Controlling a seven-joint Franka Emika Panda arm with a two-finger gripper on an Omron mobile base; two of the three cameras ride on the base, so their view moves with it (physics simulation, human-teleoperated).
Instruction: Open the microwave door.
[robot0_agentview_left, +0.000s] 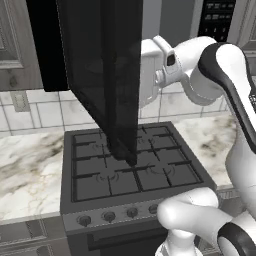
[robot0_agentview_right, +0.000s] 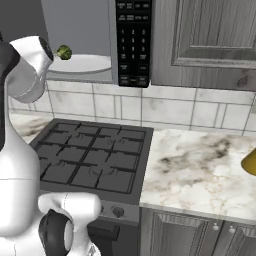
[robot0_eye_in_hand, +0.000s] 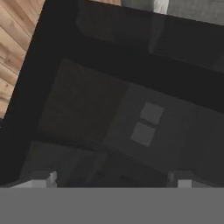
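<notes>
Your microwave door (robot0_agentview_left: 102, 75) swung wide above the stove (robot0_agentview_left: 130, 165), marble bench (robot0_agentview_right: 200, 170) either side under grey cabinets (robot0_agentview_right: 210, 35), hand (robot0_eye_in_hand: 111, 177) facing tinted glass, fingers apart.

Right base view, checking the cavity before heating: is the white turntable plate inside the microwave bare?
No. A small green vegetable sits on the white turntable plate in the open cavity.

Microwave door (robot0_agentview_left: 102, 75) swung out over the stove (robot0_agentview_left: 135, 170), top cut by frame edge; it hides the gripper, can't tell jaw state. Hand view: fingertips (robot0_eye_in_hand: 41, 179) barely visible at bottom. Yellow object (robot0_agentview_right: 250, 162) cut off at right edge, unidentifiable.
</notes>
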